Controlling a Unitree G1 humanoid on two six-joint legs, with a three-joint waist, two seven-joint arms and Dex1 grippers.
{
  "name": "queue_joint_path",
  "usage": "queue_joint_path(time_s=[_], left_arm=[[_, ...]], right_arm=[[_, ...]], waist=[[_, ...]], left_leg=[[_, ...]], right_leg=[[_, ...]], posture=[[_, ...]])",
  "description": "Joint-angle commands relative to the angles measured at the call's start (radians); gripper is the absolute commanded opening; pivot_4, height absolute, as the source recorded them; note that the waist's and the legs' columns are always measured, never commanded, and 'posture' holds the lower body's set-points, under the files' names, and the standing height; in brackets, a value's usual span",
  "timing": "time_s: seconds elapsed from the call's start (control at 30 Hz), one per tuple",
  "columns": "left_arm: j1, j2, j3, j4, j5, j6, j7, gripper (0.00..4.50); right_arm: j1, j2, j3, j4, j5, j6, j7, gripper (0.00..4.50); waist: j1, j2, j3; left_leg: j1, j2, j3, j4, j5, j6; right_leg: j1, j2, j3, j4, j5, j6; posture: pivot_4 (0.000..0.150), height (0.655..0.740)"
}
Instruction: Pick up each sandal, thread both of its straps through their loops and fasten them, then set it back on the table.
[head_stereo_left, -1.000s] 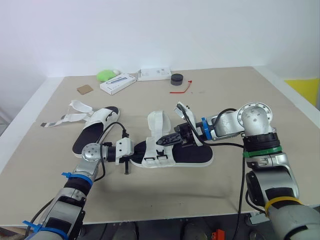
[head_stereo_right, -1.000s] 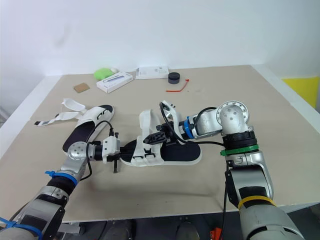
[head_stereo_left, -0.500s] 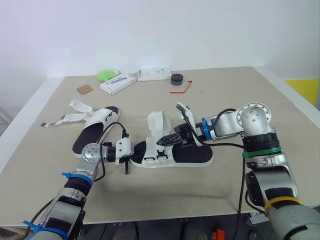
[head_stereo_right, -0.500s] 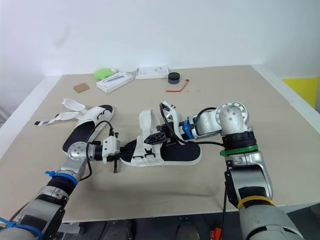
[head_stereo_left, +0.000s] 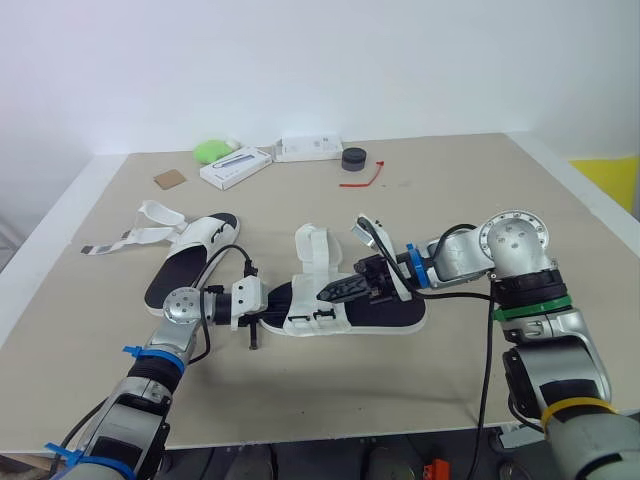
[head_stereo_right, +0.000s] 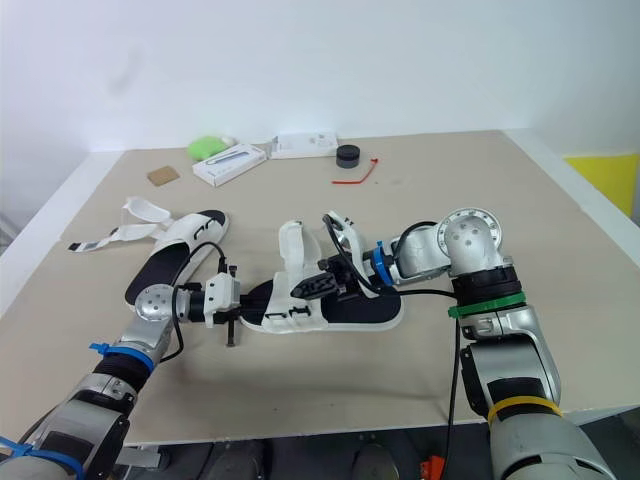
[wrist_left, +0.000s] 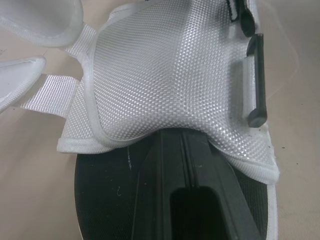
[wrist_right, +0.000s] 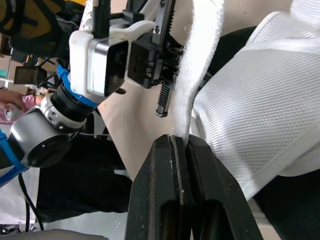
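Sandal long axis runs 9-to-3; right gripper jaws clamped on strap, loop just at their 6 o'clock; left gripper jaws together at the 9 o'clock end.

We see the near sandal lying across the middle of the table, with the left gripper closed at its left end. The right gripper is over its middle, pinching a strap. The second sandal lies to the left and a little farther back. Along the far side, from left to right, sit a cardboard piece, a green object, a long box, a white box and a round cap, with a red tie just nearer than the cap.
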Motion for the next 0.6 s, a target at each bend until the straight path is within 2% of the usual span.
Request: queue_joint_path(time_s=[0.03, 0.3, 0.6], left_arm=[[0.140, 0.004, -0.134, 0.150, 0.154, 0.096, -0.031, 0.00], [0.149, 0.006, -0.138, 0.137, 0.154, 0.100, -0.034, 0.00], [0.162, -0.001, -0.138, 0.123, 0.154, 0.106, -0.024, 0.00]], right_arm=[[-0.019, -0.004, 0.039, 0.017, 0.043, 0.004, -0.016, 0.22], [-0.130, 0.050, 0.029, 0.165, -0.038, 0.004, -0.039, 0.22], [-0.168, 0.018, 0.090, 0.182, 0.047, 0.004, -0.029, 0.22]], waist=[[0.000, 0.000, 0.000], [0.000, 0.001, -0.001], [0.000, 0.001, -0.001]], left_leg=[[0.000, 0.000, 0.000, 0.000, 0.000, 0.000], [0.001, 0.000, 0.000, 0.000, 0.000, 0.000], [0.000, 0.000, 0.000, 0.000, 0.000, 0.000]], right_leg=[[0.000, 0.000, 0.000, 0.000, 0.000, 0.000], [0.000, 0.000, 0.000, 0.000, 0.000, 0.000], [0.002, 0.000, 0.000, 0.001, 0.000, 0.000]], posture=[[0.150, 0.7400], [0.150, 0.7400], [0.150, 0.7400]])
